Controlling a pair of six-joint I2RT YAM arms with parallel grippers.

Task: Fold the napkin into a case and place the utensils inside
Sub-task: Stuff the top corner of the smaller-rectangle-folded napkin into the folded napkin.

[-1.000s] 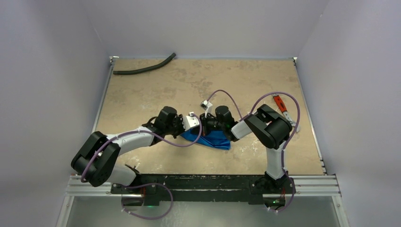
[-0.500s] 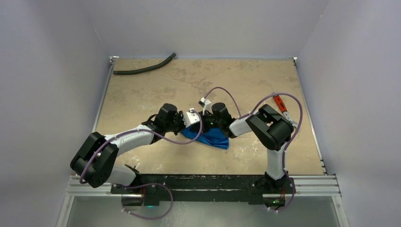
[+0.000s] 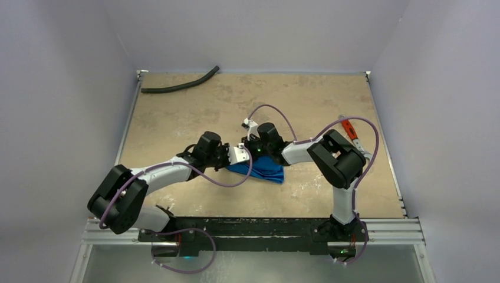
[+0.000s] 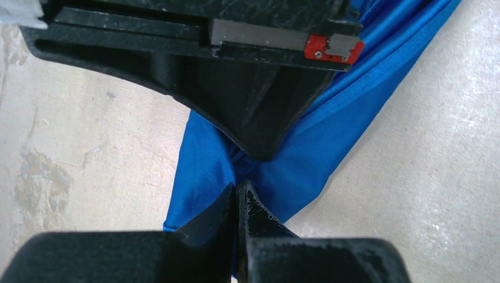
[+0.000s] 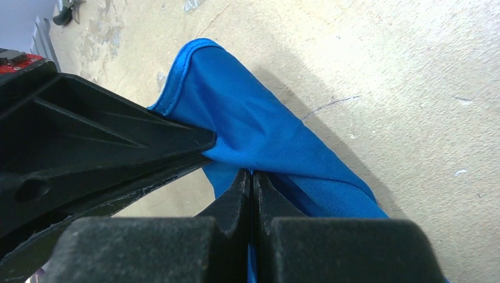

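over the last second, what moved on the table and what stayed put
The right gripper, shut on the napkin, moved left and farther out, pulling the cloth in with it. The left gripper kept its grip almost in place; the hose and the wrench stayed.

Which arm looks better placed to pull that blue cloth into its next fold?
Left, narrowly. Both the left tool and right tool pinch the napkin at one bunched spot; it trails rightward, so left could pull it taut.

right tool [image 3: 253, 154]: shifts up and left in the top view, toward mid-frame.
napkin [image 3: 268, 172]: right end drawn leftward over the bench [image 3: 194, 112]; bunch shorter.
cable [image 3: 277, 112]: loop swings left.
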